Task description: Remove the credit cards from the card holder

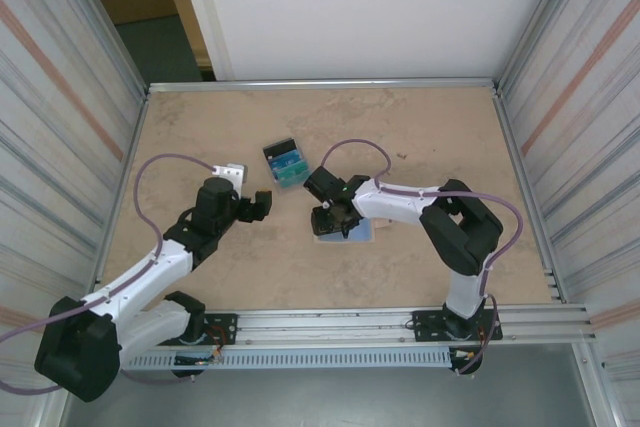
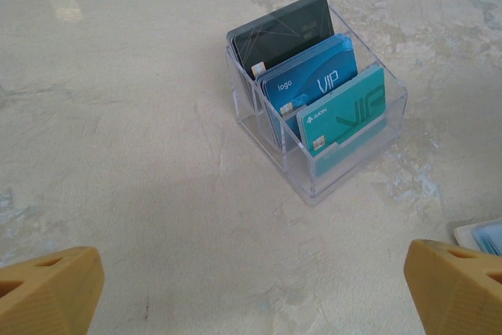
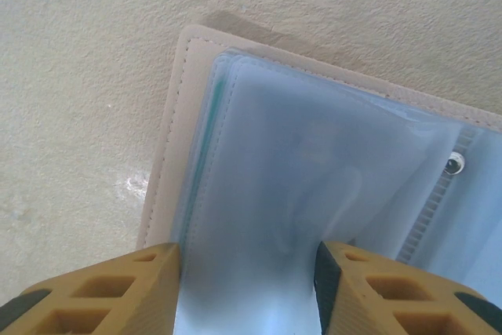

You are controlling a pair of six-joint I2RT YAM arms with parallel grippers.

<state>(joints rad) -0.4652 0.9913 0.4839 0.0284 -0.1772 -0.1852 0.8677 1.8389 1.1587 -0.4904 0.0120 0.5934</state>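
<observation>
The card holder (image 3: 174,115) lies open on the table, beige rim around pale blue clear sleeves. My right gripper (image 3: 247,280) points down onto it, both fingers pressing the sides of one sleeve, which bows up between them. A teal card edge (image 3: 201,158) shows inside the sleeves. From above, the right gripper (image 1: 332,217) covers most of the card holder (image 1: 360,233). Black, blue and teal credit cards (image 2: 321,88) stand in a clear box (image 2: 314,186). My left gripper (image 2: 259,292) hangs open in front of that box, holding nothing.
The clear box with cards (image 1: 287,164) stands mid-table between the two grippers. A corner of the card holder (image 2: 480,234) peeks in at the right of the left wrist view. Metal walls (image 1: 120,177) fence the table on both sides.
</observation>
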